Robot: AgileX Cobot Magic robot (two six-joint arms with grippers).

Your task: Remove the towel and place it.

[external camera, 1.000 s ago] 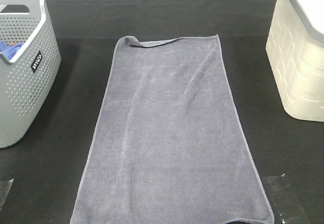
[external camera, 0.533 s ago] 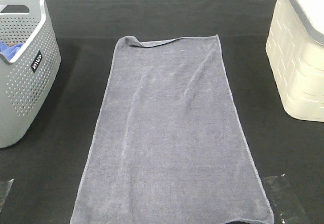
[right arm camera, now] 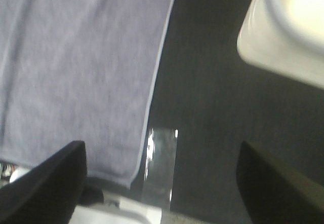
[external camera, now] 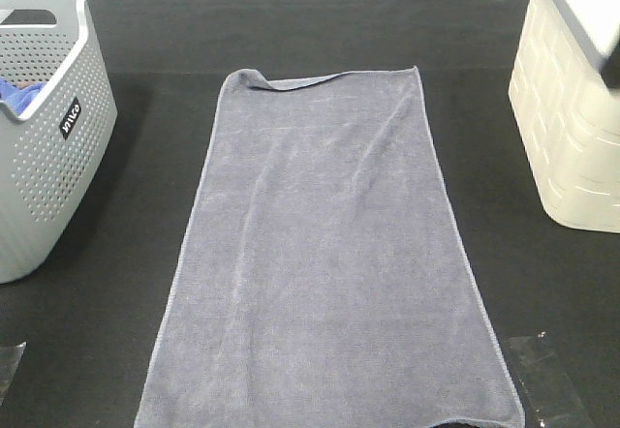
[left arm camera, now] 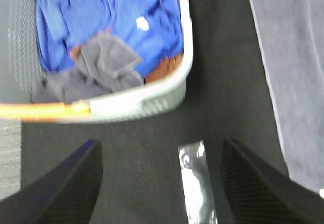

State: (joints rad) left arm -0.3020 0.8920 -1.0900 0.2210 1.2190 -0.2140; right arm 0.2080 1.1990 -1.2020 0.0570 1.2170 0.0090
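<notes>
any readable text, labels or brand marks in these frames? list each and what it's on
One small black label with white letters on the side of the grey perforated basket, at: turned sideways and too small to read for certain.
Nothing readable on the towel, the cream bin or the clear tape strips.

The long grey-lavender towel (external camera: 325, 254) lies spread flat on the black tabletop, one far corner folded over.

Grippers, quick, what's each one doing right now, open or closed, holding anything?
Left gripper: open, holding nothing, over bare black table beside the grey basket.
Right gripper: open, holding nothing, over the towel corner, not gripping it.
</notes>
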